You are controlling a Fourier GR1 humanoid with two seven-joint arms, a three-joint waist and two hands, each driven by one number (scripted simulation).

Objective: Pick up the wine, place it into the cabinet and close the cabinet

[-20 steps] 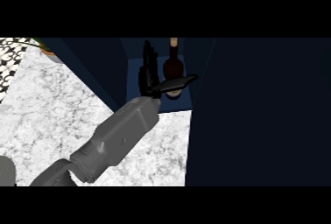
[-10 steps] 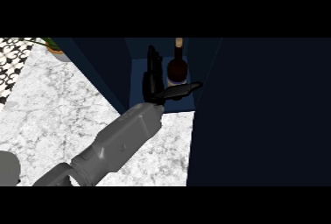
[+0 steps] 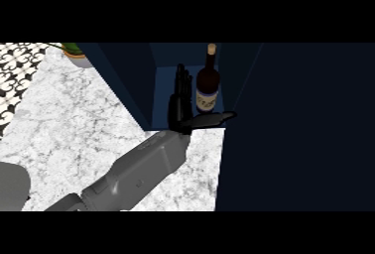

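Cabinet door: dark navy panel, filling the right side of the head view from top band to bottom band, standing swung out over the counter.

Counter: white and grey marbled top, spreading across the left and lower middle, ending against the cabinet's front edge.

Cabinet: navy body, showing a slanted side wall at left and a narrow lit compartment between that wall and the door.

Forearm: grey, coming in from the lower left edge and angling up toward the compartment's mouth. Whether left or right: cannot tell, since only one arm is showing here (entered below as the left on the strength of thumb placement alone).

Patterned floor tile: black and white, lying along the far left edge.

Left hand: black, fingers lying straight and pressed together, pointing into the compartment just left of the bottle; thumb sticking out to the right across the compartment's front, below the bottle's base. Holding nothing.

Wine: dark bottle with pale label and light cap, standing inside the cabinet compartment, just beside the fingers; touching or apart, cannot tell.

Potted plant: green leaves over a pale pot, sitting at the counter's far left corner.
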